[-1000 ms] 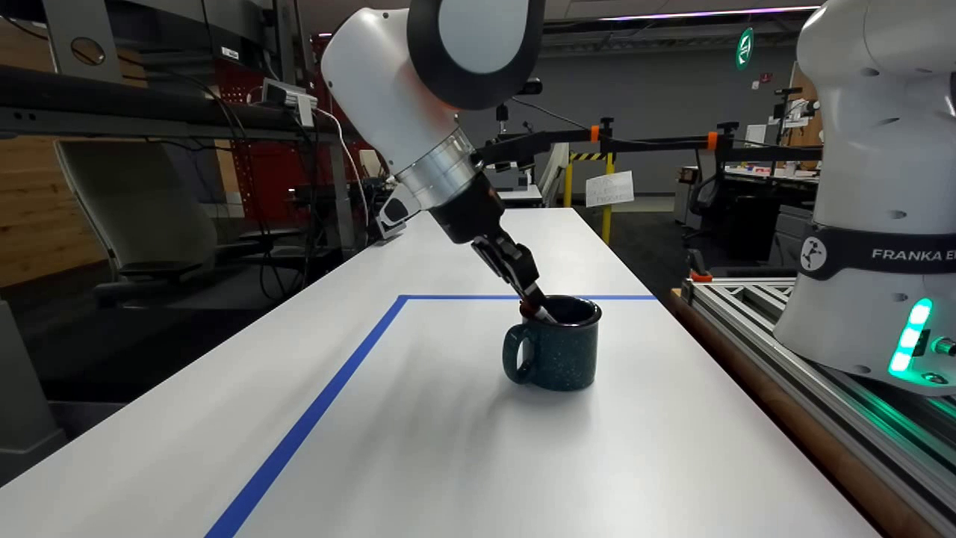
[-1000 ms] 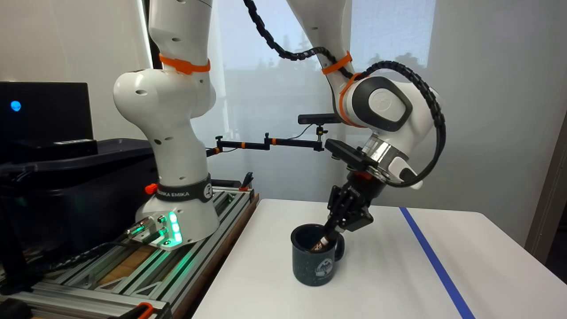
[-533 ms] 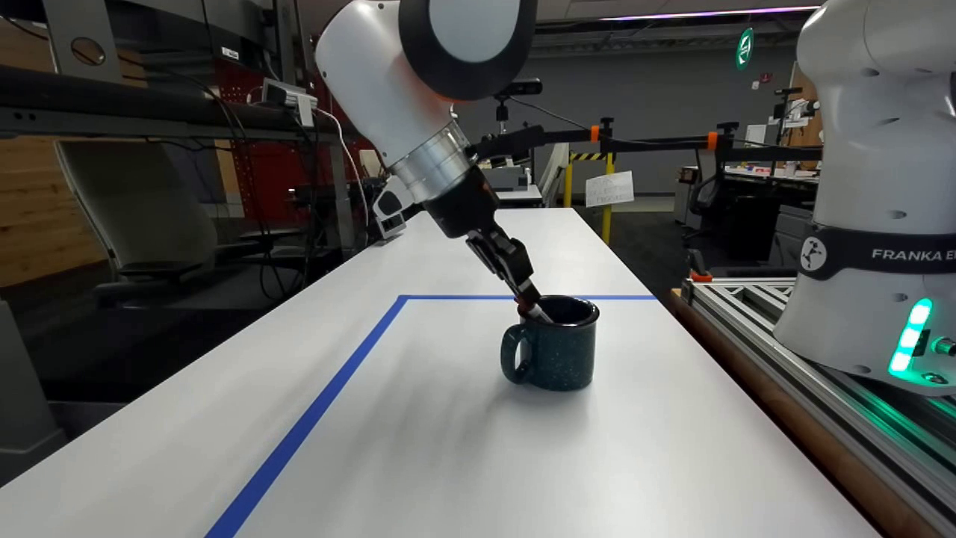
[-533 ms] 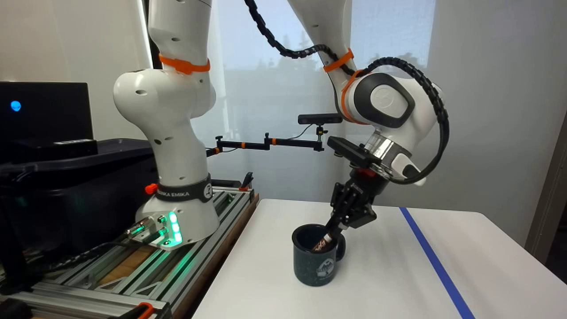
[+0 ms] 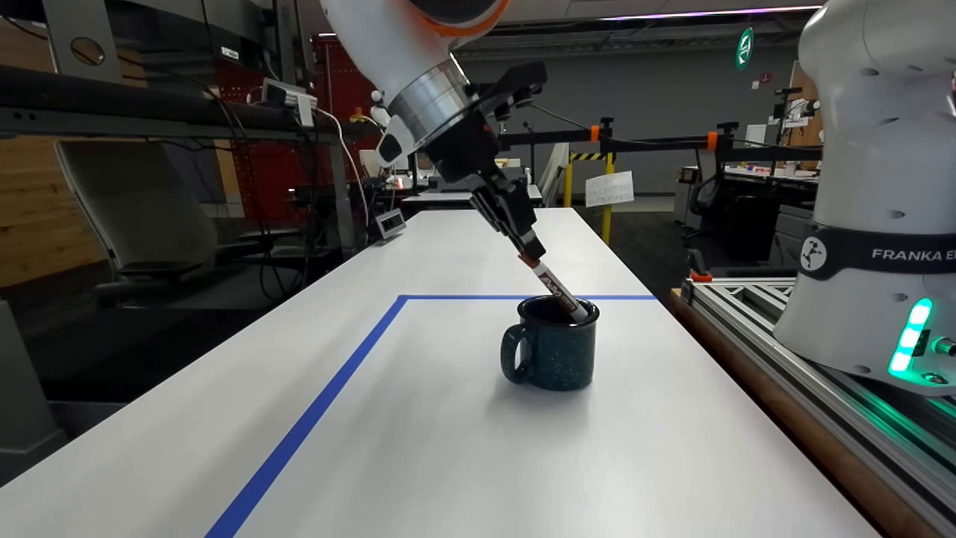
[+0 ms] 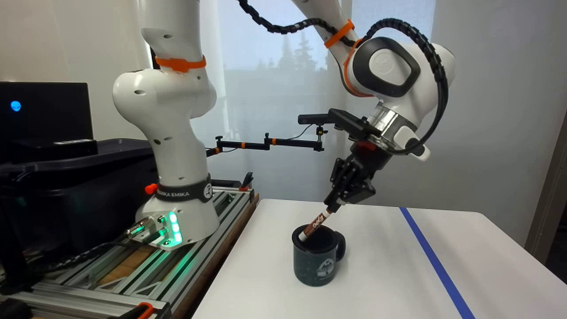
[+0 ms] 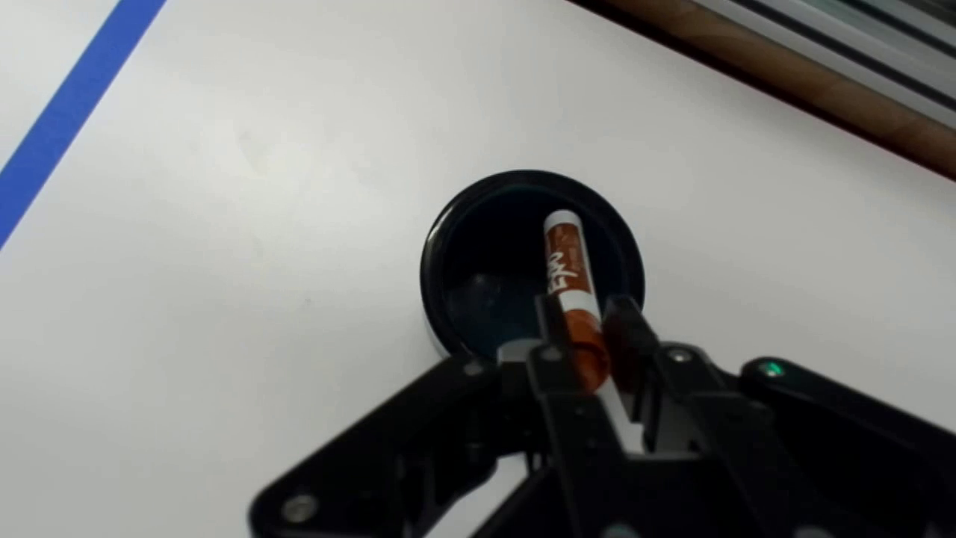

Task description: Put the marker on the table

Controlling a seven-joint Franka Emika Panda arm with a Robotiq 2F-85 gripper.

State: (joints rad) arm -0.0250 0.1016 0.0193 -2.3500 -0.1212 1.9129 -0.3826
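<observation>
The marker (image 5: 556,286) is a thin stick with a reddish-brown label and cap and a white end. My gripper (image 5: 532,250) is shut on its cap end in both exterior views (image 6: 332,206). The marker (image 6: 315,225) slants down from the fingertips, its white end still within the mouth of the dark blue-grey mug (image 6: 312,268). In the wrist view the marker (image 7: 569,258) lies between the two fingers (image 7: 585,308), over the mug's opening. The mug (image 5: 556,359) stands upright on the white table (image 5: 448,448), below the gripper.
Blue tape (image 5: 328,392) marks lines on the table. The robot base (image 6: 181,221) stands on a side bench with metal rails (image 6: 212,239) along one table edge. A camera on a jointed black arm (image 6: 292,143) is behind. White tabletop (image 6: 390,274) surrounds the mug.
My gripper has risen with the marker in it, so most of the marker now shows above the mug's rim. The mug shifted very slightly earlier and stays standing.
</observation>
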